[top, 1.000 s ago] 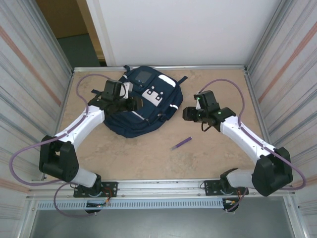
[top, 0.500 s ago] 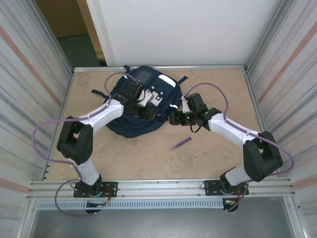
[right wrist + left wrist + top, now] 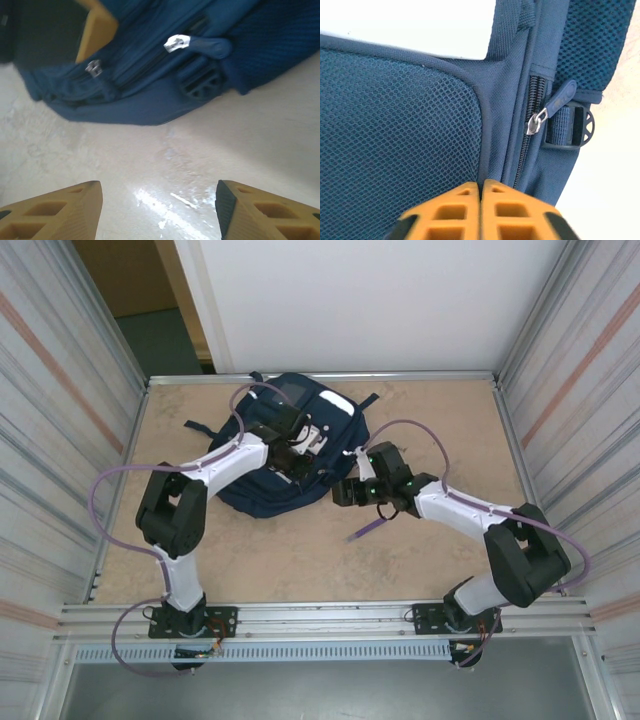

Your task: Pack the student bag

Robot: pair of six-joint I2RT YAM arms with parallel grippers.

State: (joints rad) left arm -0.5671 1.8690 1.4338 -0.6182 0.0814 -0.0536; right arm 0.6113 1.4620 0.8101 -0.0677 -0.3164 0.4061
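Backpack: the student bag lies on the counter, far side, left of centre.

Left hand: fingers clenched together with nothing between them, set against the mesh panel, beside the zip pull.

Right hand: released wide, low over bare counter just beside the bag's edge, facing a silver slider.

Purple pen: on the counter under the right arm, apart from the bag.

Step in hand, as judged: opening the zip. Press the left hand down to pin the fabric. Bring your right hand onto the pull tab, not the buckle beside it. Pull along the zip's line, or the bag will likely slide.
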